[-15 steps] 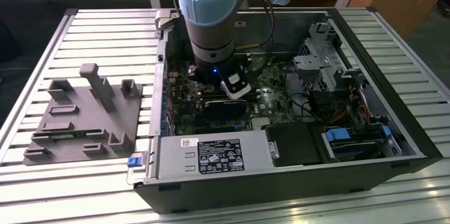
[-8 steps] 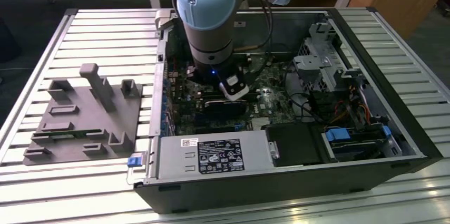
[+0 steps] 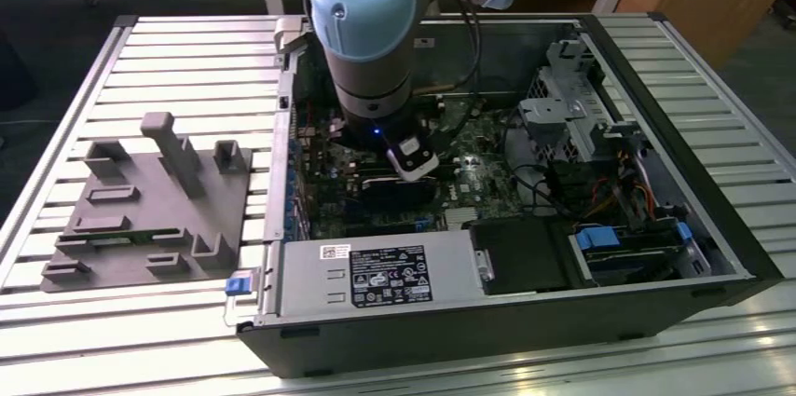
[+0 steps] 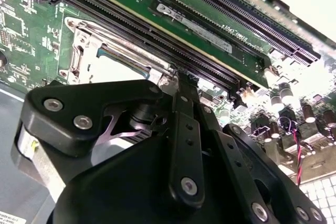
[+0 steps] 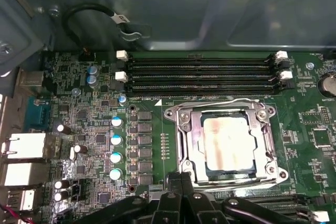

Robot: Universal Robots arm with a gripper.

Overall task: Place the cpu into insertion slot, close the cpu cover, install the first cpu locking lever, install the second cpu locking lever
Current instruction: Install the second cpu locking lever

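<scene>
Down inside the open computer case [image 3: 696, 256], the cpu [image 5: 229, 145] already sits in the insertion slot [image 5: 185, 145] with the cpu cover [image 5: 227, 109] shut over it, while the gripper [image 5: 181, 179], fingers together (holding nothing, evidently to press), hovers beside the socket's edge.

The flat square metal cpu [image 5: 229, 146] was pale silver-grey with pinkish streaks; its thin metal cpu cover [image 5: 185, 145] was silver; the surrounding printed circuit board [image 5: 303, 109] was green.
</scene>
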